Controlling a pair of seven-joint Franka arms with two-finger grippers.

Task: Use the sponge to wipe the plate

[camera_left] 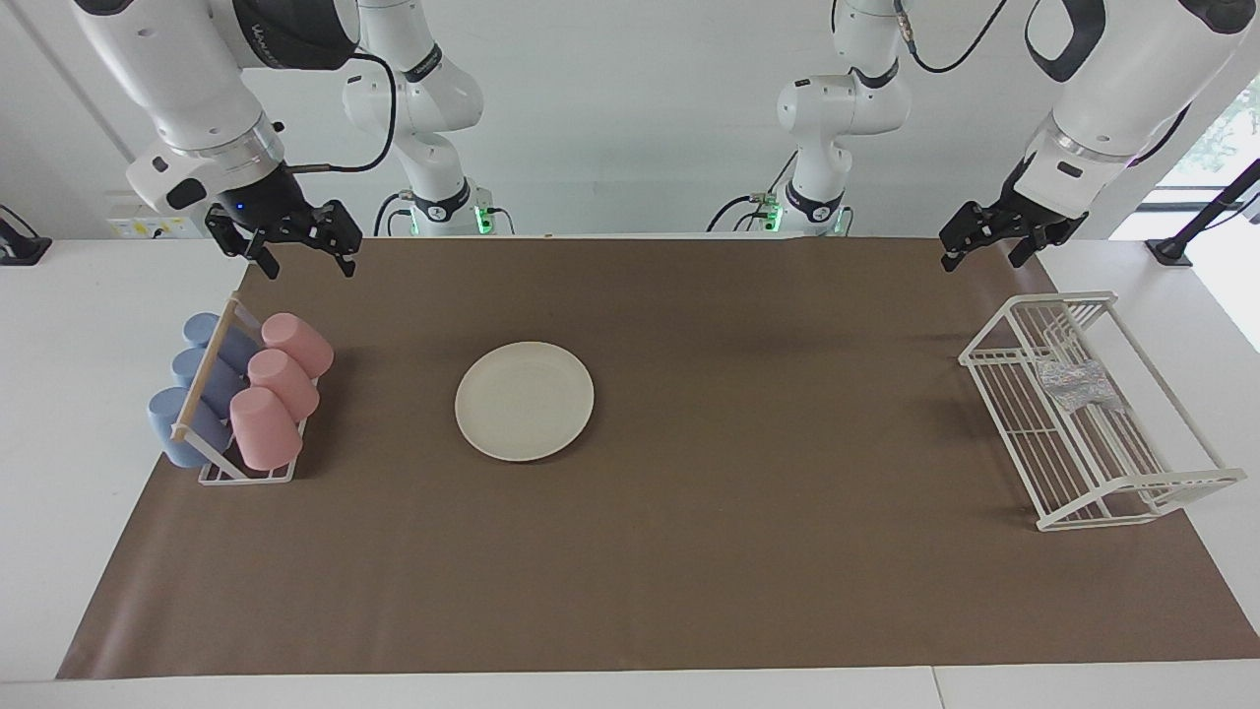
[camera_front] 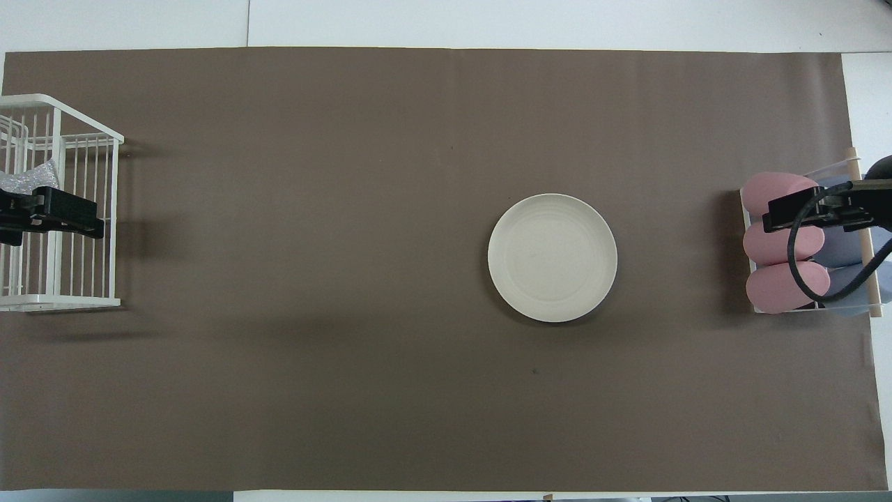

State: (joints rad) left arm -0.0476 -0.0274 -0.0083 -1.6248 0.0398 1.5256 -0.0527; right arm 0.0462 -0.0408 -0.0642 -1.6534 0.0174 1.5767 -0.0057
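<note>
The cream-white plate (camera_left: pixel 524 401) lies flat on the brown mat, toward the right arm's end of the table; it also shows in the overhead view (camera_front: pixel 552 257). The silvery sponge (camera_left: pixel 1078 384) lies inside a white wire rack (camera_left: pixel 987 331) at the left arm's end, partly showing in the overhead view (camera_front: pixel 28 178). My left gripper (camera_left: pixel 981 258) is open and empty, raised near that rack. My right gripper (camera_left: pixel 306 264) is open and empty, raised over the cup rack (camera_front: pixel 812 209). Both are well apart from the plate.
A small rack holds three pink cups (camera_left: pixel 281 389) and three blue cups (camera_left: pixel 197 384) lying on their sides at the right arm's end; the pink cups also show from overhead (camera_front: pixel 784 289). The wire rack (camera_front: pixel 63 301) stands at the mat's other end.
</note>
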